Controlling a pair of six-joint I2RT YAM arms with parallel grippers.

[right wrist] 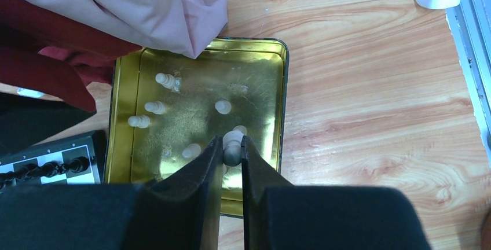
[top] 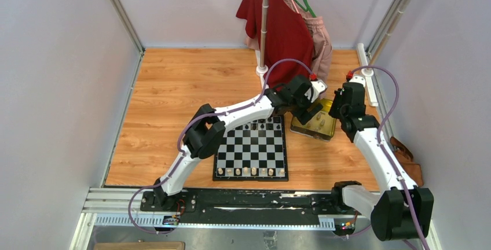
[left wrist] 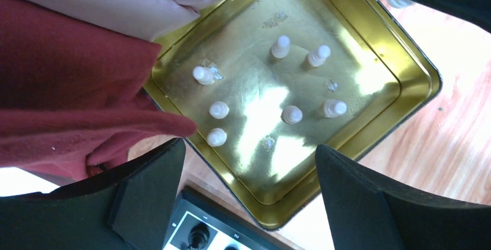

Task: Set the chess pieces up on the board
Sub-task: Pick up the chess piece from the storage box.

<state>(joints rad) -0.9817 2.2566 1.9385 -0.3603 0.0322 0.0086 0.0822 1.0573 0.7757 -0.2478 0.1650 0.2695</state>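
The checkered board (top: 250,150) lies in front of the arms, with black chessmen (top: 262,126) along its far row and cream chessmen (top: 252,171) along its near row. A shiny gold tin (top: 323,128) stands just right of the board. Several cream pieces (left wrist: 218,110) stand in the tin (left wrist: 405,59). My left gripper (left wrist: 243,203) hangs open and empty over the tin's near corner; it also shows in the top view (top: 308,112). My right gripper (right wrist: 233,153) is shut on a cream piece (right wrist: 233,141) over the tin (right wrist: 284,88). That piece is lifted off the tin floor.
A red garment (top: 284,24) and a pink one (top: 321,44) hang from a stand (top: 265,24) behind the tin, their hems draping over its far edge. The board's corner (right wrist: 46,166) is close to the tin's left side. A white strip (top: 366,73) runs along the right wall.
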